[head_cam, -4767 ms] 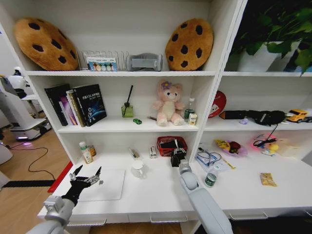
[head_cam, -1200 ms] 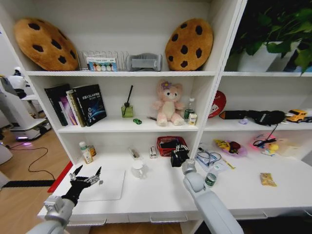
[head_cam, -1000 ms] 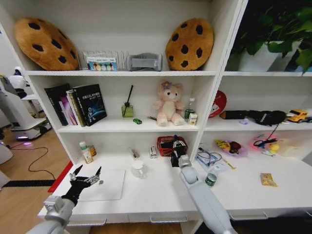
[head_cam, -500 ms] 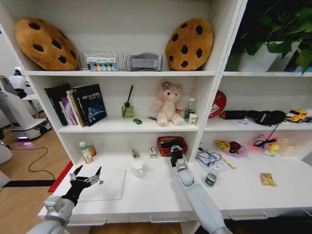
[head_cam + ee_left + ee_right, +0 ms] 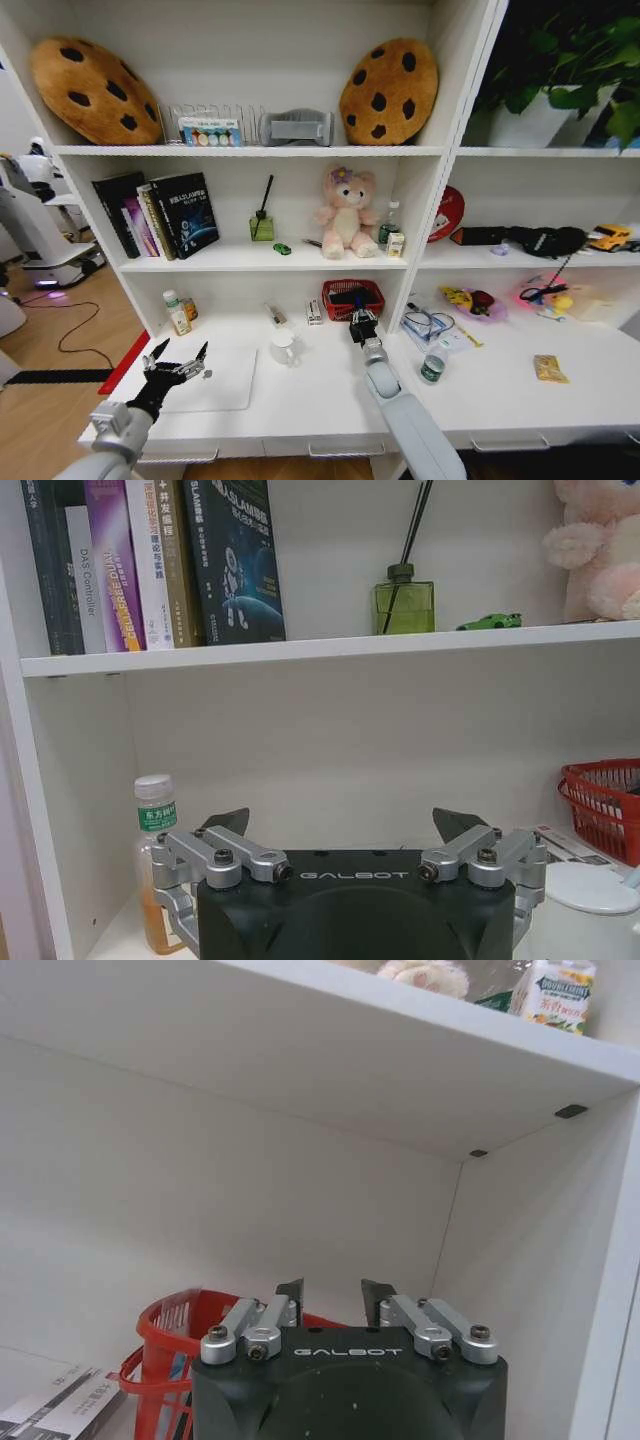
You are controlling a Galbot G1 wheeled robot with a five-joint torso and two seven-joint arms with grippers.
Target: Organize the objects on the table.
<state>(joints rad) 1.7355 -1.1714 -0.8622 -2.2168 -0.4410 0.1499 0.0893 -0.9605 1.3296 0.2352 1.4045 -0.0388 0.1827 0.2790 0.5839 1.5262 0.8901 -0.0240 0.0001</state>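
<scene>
The white table (image 5: 320,400) carries a flat silver laptop (image 5: 218,380) at the left and a small round green-white tin (image 5: 432,368) at the right. A tiny green toy car (image 5: 282,249) (image 5: 490,622) sits on the shelf above. My right gripper (image 5: 360,322) (image 5: 333,1290) hovers just in front of a red basket (image 5: 352,297) (image 5: 160,1340), its fingers a narrow gap apart with nothing between them. My left gripper (image 5: 175,365) (image 5: 340,825) hangs open and empty over the laptop's left edge.
A white mug (image 5: 283,347) stands left of my right arm, and a bottle (image 5: 177,313) (image 5: 157,860) stands at the back left. Glasses, cables and a yellow packet (image 5: 550,368) lie on the right half. The pink bear (image 5: 345,212) and books sit on the shelf.
My right gripper was closed at the front of the red basket a moment ago, and is now opening again. The left arm has stayed still.
</scene>
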